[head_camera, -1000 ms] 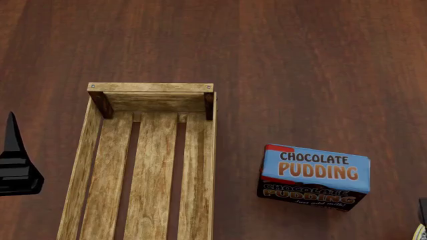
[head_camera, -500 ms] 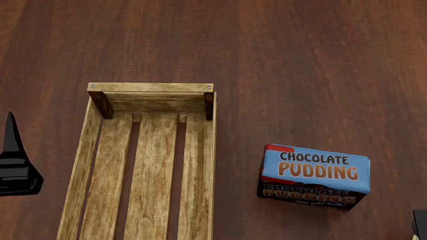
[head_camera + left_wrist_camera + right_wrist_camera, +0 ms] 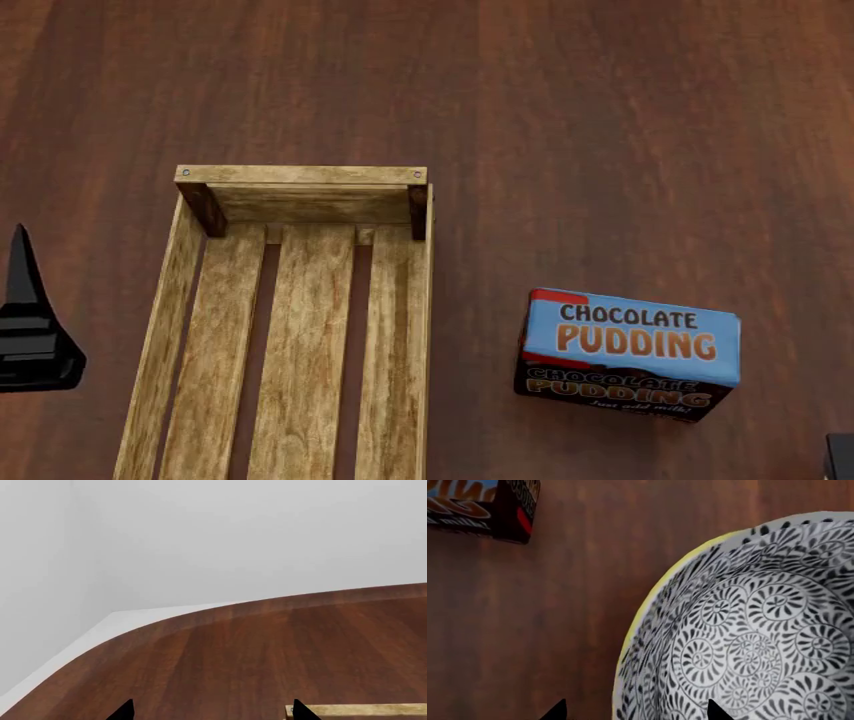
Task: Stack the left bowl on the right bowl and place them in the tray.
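Head view: left gripper [image 3: 34,335] sits at 9 o'clock, off the left side of the tray [image 3: 400,330]; only a dark body and one pointed tip show, so I can't tell the finger gap. Right gripper [image 3: 841,458] is a sliver at 5 o'clock, lower than a second ago, when more of it and a bit of pale rim showed. Tray and pudding box [image 3: 627,352] unchanged. Tray is empty, running from centre to 6 o'clock. Box reads "CHOCOLATE PUDDING".

Left wrist: two finger tips [image 3: 301,712] spread apart, nothing between them, over bare worktop [image 3: 267,650]; tray corner beside one tip.

Right wrist: fingers [image 3: 715,712] spread, straddling the yellow rim of the patterned bowl [image 3: 760,645]; contact unclear. Box corner visible.
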{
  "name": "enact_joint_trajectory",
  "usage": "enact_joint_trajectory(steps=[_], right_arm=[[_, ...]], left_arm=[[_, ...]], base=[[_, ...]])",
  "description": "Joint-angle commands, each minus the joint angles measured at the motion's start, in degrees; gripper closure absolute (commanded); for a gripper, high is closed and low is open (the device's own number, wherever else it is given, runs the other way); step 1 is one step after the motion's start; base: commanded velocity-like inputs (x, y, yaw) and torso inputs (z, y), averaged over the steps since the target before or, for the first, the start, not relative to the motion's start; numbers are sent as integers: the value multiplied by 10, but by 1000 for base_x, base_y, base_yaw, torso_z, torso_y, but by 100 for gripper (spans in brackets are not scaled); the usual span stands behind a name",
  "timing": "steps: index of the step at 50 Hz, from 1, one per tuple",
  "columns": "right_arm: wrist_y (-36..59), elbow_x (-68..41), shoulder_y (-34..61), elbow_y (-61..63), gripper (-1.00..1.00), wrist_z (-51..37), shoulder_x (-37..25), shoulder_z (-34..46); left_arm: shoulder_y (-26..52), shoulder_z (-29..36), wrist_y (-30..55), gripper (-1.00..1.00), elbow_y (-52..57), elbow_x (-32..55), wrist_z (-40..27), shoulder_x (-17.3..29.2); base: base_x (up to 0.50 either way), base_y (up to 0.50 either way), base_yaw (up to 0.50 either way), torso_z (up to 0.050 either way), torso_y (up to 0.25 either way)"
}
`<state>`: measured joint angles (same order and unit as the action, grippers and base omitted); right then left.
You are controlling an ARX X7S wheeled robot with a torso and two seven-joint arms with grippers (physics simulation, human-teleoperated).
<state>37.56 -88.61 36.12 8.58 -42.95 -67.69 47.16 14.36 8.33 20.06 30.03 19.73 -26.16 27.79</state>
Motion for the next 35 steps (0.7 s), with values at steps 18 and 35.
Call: enact_joint_trajectory(steps=[18,35], right_arm=[[36,-4,2,-54,100,3,31,20],[59,-31,28,8,100,-28,1,3]], left_arm=[[1,4,-7,-100,-7,-4,0,1],[0,2,-2,-100,1,1,-4,4]], base=[[0,0,0,0,0],[0,-1,0,0,0]])
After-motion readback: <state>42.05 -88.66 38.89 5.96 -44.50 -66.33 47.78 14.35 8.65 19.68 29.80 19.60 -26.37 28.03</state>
